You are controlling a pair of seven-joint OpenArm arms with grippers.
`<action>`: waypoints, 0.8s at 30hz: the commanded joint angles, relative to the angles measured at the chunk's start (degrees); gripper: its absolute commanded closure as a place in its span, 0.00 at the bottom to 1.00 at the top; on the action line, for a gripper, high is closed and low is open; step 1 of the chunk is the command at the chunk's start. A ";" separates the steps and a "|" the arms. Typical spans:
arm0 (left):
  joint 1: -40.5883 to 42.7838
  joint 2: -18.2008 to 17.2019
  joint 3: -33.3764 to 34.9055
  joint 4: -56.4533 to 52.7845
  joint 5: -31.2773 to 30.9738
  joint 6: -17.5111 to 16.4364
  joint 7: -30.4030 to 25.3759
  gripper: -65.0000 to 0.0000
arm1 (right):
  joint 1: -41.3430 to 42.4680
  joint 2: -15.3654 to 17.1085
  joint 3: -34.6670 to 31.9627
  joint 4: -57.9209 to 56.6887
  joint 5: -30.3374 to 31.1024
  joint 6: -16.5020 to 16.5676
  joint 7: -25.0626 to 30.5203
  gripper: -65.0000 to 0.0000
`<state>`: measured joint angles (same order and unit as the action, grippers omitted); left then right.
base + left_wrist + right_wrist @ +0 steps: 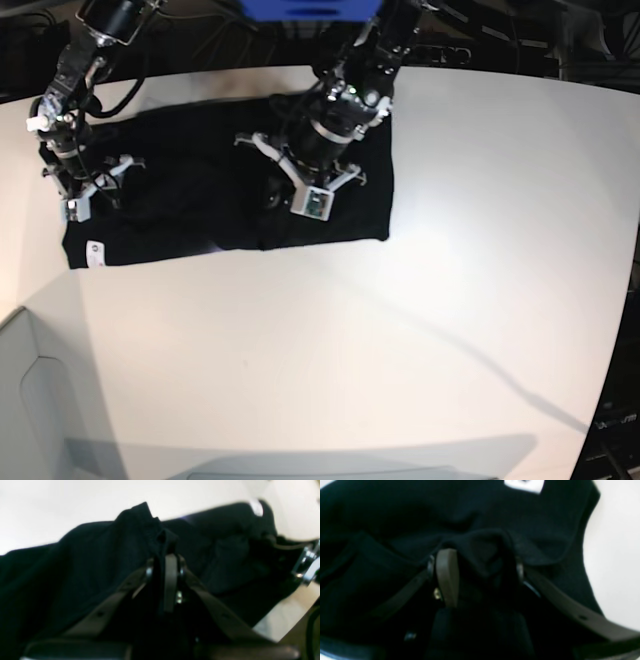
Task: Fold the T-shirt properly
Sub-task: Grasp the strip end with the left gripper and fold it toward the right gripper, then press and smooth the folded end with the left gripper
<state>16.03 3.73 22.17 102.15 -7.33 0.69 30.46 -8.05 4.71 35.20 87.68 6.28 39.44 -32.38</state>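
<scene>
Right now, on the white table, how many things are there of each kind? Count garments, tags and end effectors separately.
T-shirt: 1, black, spread on the table
White tag: 1, at the shirt's near corner
End effectors: 2, left pinching a fold of cloth, right with jaws apart around bunched cloth
Total: 4
</scene>
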 commanded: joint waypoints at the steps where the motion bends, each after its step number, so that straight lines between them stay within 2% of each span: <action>1: -0.87 0.45 1.43 -0.04 -0.36 0.50 -3.07 1.00 | 0.45 1.14 0.27 0.89 0.53 0.56 1.04 0.56; 5: -3.50 -0.08 6.44 -5.14 -0.71 6.21 -9.14 1.00 | 0.36 1.31 0.27 0.89 0.53 0.56 1.04 0.56; 9: -6.49 -0.08 10.57 -8.65 -0.80 8.23 -11.16 1.00 | 0.36 1.31 0.27 0.89 0.53 0.56 0.78 0.56; 17: -11.50 1.59 12.95 -9.97 -0.89 8.15 -11.16 1.00 | 0.36 1.31 0.27 0.89 0.53 0.56 0.69 0.56; 24: -13.61 3.17 13.03 -16.48 -0.89 8.15 -11.16 1.00 | 0.36 1.31 0.18 0.89 0.53 0.56 0.60 0.56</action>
<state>3.16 5.80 35.03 84.51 -8.36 8.99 20.91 -8.16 5.37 35.22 87.68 6.26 39.42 -32.84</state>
